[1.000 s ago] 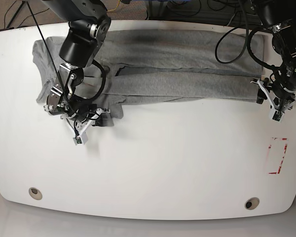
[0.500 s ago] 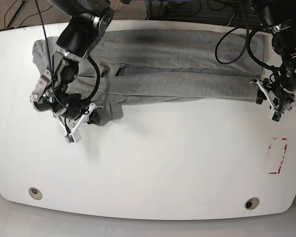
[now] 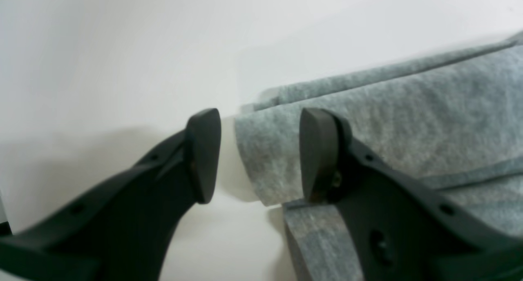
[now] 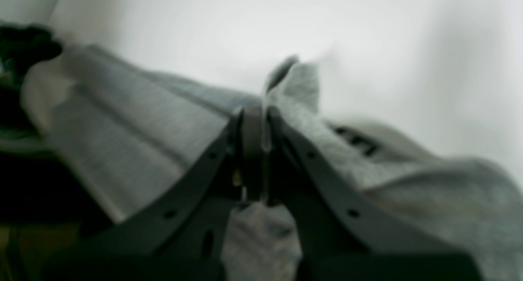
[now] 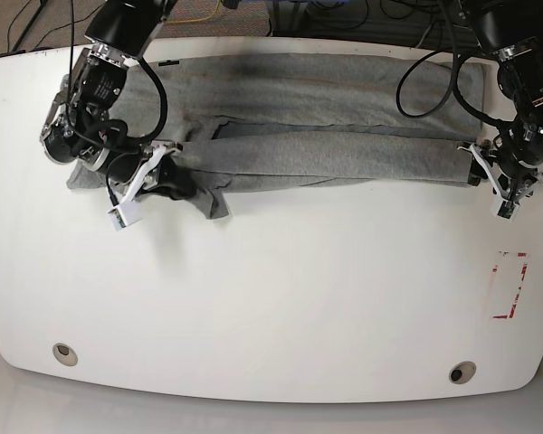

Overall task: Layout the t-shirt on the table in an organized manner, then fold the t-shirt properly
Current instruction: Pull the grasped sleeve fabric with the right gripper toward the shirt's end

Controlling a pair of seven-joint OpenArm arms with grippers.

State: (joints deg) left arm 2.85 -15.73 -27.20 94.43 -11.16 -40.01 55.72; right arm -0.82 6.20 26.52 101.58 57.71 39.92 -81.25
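Right gripper (image 5: 138, 188) dragged toward tabletop (image 5: 281, 298) left edge, fingers pinching t-shirt (image 5: 326, 149); left gripper (image 3: 257, 154) fingers spread around hem, so unclamped cloth may bunch.

Right wrist view soft, sleeve end blocked

Right gripper (image 4: 253, 150) and t-shirt (image 4: 143, 109) blurred; dark marks on the cloth unreadable. Base view: right arm (image 5: 100, 81) covers the shirt's sleeve end.
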